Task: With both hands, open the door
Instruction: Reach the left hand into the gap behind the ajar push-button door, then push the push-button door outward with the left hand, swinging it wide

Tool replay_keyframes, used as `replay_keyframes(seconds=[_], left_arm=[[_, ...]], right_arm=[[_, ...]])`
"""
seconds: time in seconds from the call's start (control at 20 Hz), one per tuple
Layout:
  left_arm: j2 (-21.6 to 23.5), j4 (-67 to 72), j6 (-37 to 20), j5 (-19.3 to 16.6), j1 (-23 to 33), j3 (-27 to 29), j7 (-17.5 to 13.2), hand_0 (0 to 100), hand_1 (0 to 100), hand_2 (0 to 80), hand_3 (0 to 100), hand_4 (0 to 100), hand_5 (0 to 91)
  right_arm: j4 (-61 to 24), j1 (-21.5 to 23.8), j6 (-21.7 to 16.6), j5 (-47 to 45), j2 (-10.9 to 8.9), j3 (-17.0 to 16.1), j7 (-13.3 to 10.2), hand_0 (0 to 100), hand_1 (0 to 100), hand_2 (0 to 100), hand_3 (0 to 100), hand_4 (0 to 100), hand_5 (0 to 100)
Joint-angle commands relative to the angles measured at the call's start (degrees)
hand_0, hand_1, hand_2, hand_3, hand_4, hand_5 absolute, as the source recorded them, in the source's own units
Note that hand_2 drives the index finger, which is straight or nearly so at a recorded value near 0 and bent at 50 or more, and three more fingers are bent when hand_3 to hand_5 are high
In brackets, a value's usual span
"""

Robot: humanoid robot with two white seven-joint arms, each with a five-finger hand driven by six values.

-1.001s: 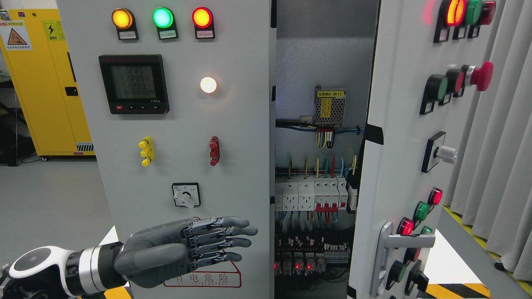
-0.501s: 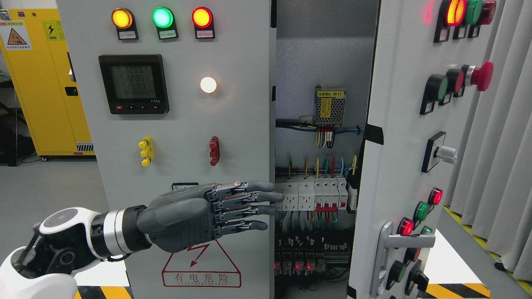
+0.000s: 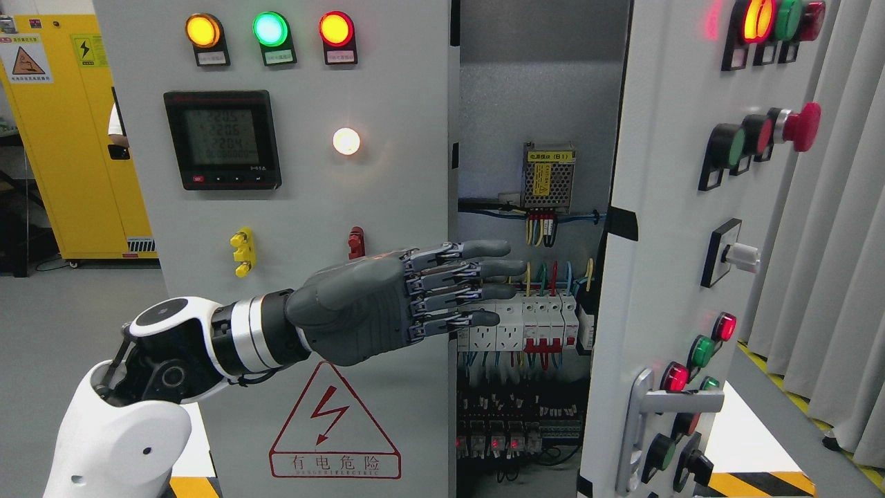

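- Reaching in from the lower left, the left hand [image 3: 387, 301] hangs in front of the left door [image 3: 304, 207] of the grey cabinet, palm side turned toward the camera.
- Its fingers [image 3: 477, 266] are stretched out straight and flat, gripping nothing, and their tips cross the door's right edge into the open gap.
- The left door looks shut or nearly so, carrying a digital meter [image 3: 222, 140], three lit lamps [image 3: 271, 29] along the top and a red warning triangle [image 3: 335, 432] near the bottom.
- The right door [image 3: 664, 277] stands swung open toward the camera, with its metal handle [image 3: 646, 408] low down and a red mushroom button [image 3: 798, 126] higher up.
- Between the doors the cabinet interior shows a row of white breakers [image 3: 546, 325] and coloured wiring [image 3: 541, 228].
- A yellow cabinet [image 3: 76, 138] stands far left.
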Motion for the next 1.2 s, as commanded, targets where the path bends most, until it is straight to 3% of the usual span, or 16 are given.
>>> replay_keyframes(seconds=[0.0, 0.25, 0.65, 1.15], left_arm=[[-8.2, 3.8, 0.0, -0.3, -2.2, -3.8, 0.0, 12, 56, 0.0, 0, 0, 0.0], [-8.8, 6.1, -0.1, -0.4, -3.8, -5.8, 0.0, 12, 56, 0.0, 0, 0, 0.0], [-16.6, 13.3, -0.3, -4.2, -7.0, -6.4, 0.1, 12, 56, 0.0, 0, 0, 0.0], [-19.2, 13.3, -0.3, -4.3, -7.1, -7.8, 0.1, 12, 56, 0.0, 0, 0, 0.0]], right_arm=[[0.0, 0.0, 0.0, -0.1, -0.04, -0.8, 0.0, 0, 50, 4, 0, 0, 0], [0.0, 0.0, 0.0, 0.0, -0.04, -0.8, 0.0, 0, 50, 4, 0, 0, 0], [-0.1, 0.0, 0.0, -0.1, -0.04, -0.8, 0.0, 0, 50, 4, 0, 0, 0], [-0.1, 0.0, 0.0, 0.0, -0.04, -0.8, 0.0, 0, 50, 4, 0, 0, 0]])
